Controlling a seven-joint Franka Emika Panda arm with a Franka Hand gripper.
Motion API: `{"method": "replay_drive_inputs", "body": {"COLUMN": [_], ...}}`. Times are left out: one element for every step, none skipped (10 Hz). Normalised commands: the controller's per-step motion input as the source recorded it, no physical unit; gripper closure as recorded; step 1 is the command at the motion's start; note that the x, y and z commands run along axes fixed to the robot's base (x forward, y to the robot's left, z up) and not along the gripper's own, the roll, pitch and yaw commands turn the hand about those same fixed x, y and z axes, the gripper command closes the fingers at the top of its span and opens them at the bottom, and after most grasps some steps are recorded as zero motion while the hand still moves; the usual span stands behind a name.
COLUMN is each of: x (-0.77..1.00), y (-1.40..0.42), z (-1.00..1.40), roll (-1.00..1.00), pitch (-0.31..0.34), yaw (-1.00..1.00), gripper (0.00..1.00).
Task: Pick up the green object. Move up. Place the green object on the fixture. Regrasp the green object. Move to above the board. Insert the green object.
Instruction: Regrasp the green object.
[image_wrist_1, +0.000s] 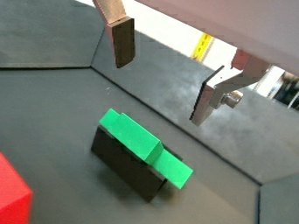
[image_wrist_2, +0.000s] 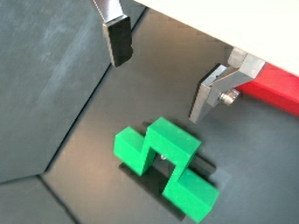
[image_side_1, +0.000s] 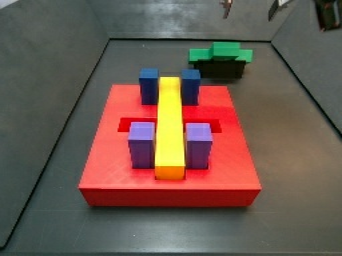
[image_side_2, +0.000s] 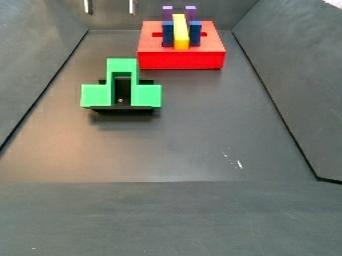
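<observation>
Two silver fingers (image_wrist_1: 122, 42) of the hand (image_wrist_1: 163, 74) stand wide apart with nothing between them, hanging well above the green object (image_wrist_1: 146, 146). In both wrist views that piece rests on top of the fixture (image_wrist_1: 122, 162), the dark block under it, and it overhangs the block at its ends. In a side view the green object (image_side_2: 120, 88) sits apart from the board (image_side_2: 181, 52), which lies further back with its yellow bar and blue and purple blocks.

Judging from this, the placing step looks done and the regrasp is in hand. The next move calls for the hand to come straight down, line its pads up on two opposite faces of the raised middle, and close there.

Room is good: the dark floor (image_side_2: 201, 140) around the fixture is bare, and the sloped walls (image_side_2: 287, 90) of the enclosure stand well clear. In a side view the board (image_side_1: 167, 140) has open slots beside the yellow bar (image_side_1: 168, 125).
</observation>
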Motion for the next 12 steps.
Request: {"method": "replay_drive_inputs", "body": {"x": [0.23,0.03,0.0,-0.01,-0.11,-0.39,-0.3,0.0,0.0,0.0,0.02,0.08], "y": [0.36,0.47,0.35,0.0,-0.11,-0.2,-0.24,-0.17,0.0,0.0,0.0,0.14], "z": [-0.25,-0.24,-0.25,-0.22,-0.3,-0.39,-0.25,-0.12,-0.07,-0.11,0.0,-0.28], "roll": [0.55,0.29,0.36,0.46,0.64,0.78,0.6,0.42,0.28,0.01,0.0,0.0], "pitch": [0.0,0.0,0.009,0.031,0.026,0.0,0.0,0.0,0.0,0.0,0.006,0.0], "yaw": [0.24,0.35,0.39,0.25,0.19,0.15,0.09,0.0,0.0,0.07,0.0,0.01], "gripper": [0.0,0.0,0.0,0.0,0.0,0.0,0.0,0.0,0.0,0.0,0.0,0.0]}}
